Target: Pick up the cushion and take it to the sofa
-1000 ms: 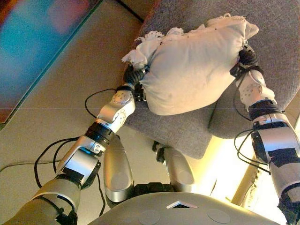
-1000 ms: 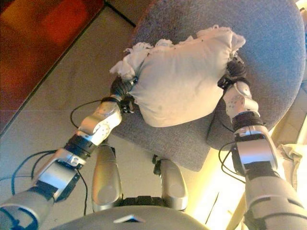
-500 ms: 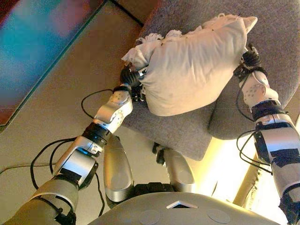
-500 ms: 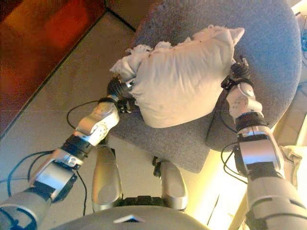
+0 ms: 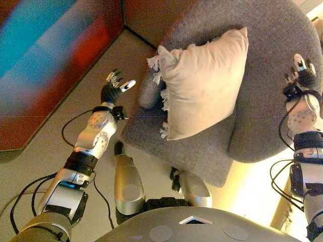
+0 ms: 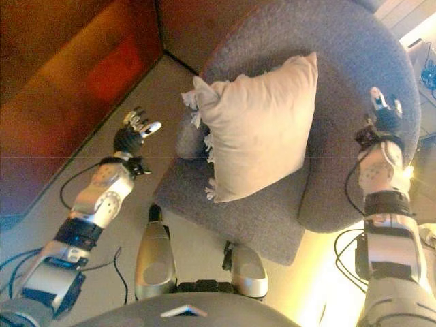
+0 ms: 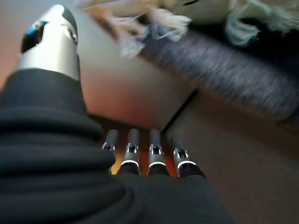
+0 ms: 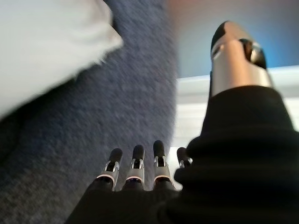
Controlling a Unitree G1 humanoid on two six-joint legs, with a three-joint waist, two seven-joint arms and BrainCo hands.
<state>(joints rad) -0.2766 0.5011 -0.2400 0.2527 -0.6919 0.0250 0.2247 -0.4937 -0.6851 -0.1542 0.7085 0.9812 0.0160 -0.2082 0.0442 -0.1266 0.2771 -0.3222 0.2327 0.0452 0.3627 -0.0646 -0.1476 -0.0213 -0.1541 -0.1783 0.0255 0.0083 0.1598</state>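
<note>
The cream cushion [image 5: 204, 83] with fringed edges leans upright on the grey sofa chair [image 5: 202, 151], against its back. Its fringe shows in the left wrist view [image 7: 154, 21] and a corner in the right wrist view [image 8: 46, 46]. My left hand [image 5: 113, 88] is open and empty, off the chair's left side above the floor. My right hand [image 5: 301, 75] is open and empty over the chair's right armrest. Neither hand touches the cushion.
A dark red-brown wall or cabinet [image 5: 55, 75] runs along the left and behind the chair. Beige floor [image 5: 45, 161] lies to the left. A bright pale area [image 5: 257, 196] lies at the chair's lower right.
Both hands have let go of the cushion and drawn apart to the sides. The cushion now rests on the chair. The camera has shifted.
</note>
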